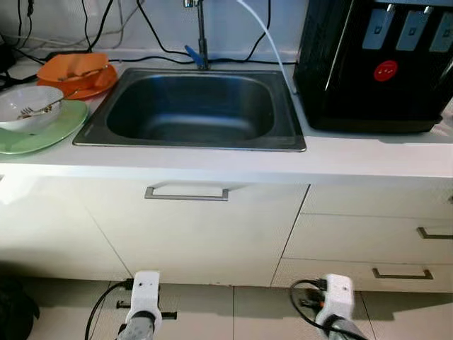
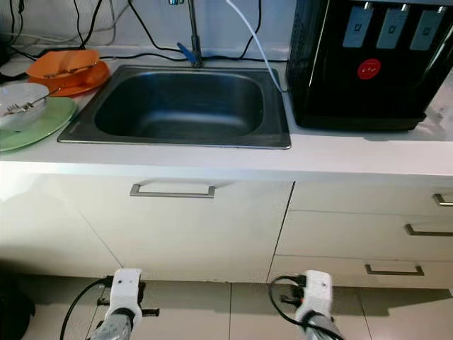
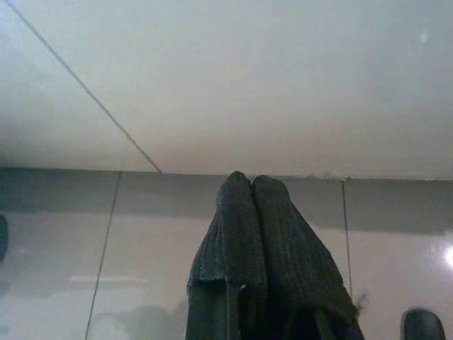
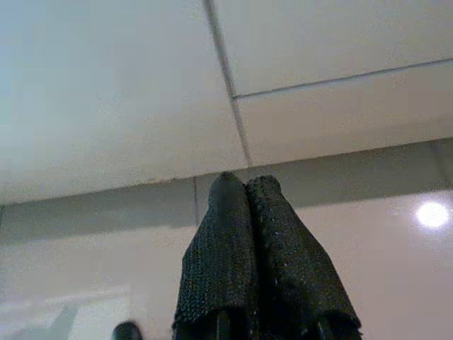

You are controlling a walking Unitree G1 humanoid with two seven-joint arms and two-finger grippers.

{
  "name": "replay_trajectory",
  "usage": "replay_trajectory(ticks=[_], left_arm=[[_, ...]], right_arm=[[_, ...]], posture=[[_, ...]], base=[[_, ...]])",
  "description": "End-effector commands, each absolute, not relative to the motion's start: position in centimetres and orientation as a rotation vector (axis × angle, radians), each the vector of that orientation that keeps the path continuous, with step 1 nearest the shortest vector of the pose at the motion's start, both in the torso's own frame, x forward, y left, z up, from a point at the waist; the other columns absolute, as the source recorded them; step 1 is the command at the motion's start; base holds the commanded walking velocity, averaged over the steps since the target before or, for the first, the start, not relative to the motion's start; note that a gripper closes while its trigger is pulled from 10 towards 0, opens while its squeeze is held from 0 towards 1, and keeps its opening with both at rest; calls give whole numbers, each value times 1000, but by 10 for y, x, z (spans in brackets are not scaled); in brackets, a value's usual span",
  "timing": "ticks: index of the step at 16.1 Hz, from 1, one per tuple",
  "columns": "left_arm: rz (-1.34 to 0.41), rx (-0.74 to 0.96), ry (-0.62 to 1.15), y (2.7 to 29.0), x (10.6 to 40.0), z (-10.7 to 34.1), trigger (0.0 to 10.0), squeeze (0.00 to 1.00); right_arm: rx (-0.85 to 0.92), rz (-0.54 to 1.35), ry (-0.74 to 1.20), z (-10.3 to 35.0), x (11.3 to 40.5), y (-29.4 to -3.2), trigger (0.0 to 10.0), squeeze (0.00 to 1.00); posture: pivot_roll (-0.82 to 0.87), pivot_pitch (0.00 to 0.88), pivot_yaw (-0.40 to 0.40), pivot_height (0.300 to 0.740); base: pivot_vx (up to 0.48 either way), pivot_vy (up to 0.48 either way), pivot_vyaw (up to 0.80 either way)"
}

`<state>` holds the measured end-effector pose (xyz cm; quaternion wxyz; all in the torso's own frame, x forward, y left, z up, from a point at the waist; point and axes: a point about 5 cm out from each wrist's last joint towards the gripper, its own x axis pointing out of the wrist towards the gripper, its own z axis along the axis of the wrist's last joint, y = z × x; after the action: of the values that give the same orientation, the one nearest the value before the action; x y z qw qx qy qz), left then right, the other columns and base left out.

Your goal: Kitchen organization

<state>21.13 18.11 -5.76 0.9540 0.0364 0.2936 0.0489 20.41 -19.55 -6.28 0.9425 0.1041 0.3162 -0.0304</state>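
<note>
Left eye view: an empty stainless steel sink [image 1: 191, 106] is sunk in the white countertop [image 1: 354, 152]. Left of it, a white bowl holding a fork [image 1: 28, 106] sits on a pale green plate [image 1: 49, 131], with an orange bowl on an orange plate [image 1: 76, 73] behind. The left gripper [image 3: 251, 185] and right gripper [image 4: 244, 185] hang low before the cabinets, fingers pressed together, grasping nothing.

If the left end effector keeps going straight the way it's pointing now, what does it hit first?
Most likely the bottom edge of the white cabinet front just above the tiled floor. The left end effector, fingers shut together, points at that seam; depth is unclear.
</note>
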Motion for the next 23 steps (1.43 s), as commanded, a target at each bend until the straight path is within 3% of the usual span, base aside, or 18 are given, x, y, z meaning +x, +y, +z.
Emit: replay_trajectory(ticks=[1, 7, 16, 23], left_arm=[[131, 89, 542, 188, 212, -53, 10000, 0], [105, 206, 216, 189, 229, -13, 10000, 0], [129, 226, 24, 192, 225, 34, 10000, 0], [69, 223, -147, 171, 247, 91, 10000, 0]], right_arm=[[219, -101, 593, -59, 204, -204, 10000, 0], [144, -95, 337, -32, 215, -216, 10000, 0], [76, -101, 97, 11, 212, -220, 10000, 0], [79, -85, -82, 67, 238, -209, 10000, 0]], posture=[[10, 59, 14, 740], [-5, 78, 16, 740], [-16, 94, 19, 740], [-23, 98, 12, 740]], base=[[0, 0, 0], [0, 0, 0], [0, 0, 0], [0, 0, 0]])
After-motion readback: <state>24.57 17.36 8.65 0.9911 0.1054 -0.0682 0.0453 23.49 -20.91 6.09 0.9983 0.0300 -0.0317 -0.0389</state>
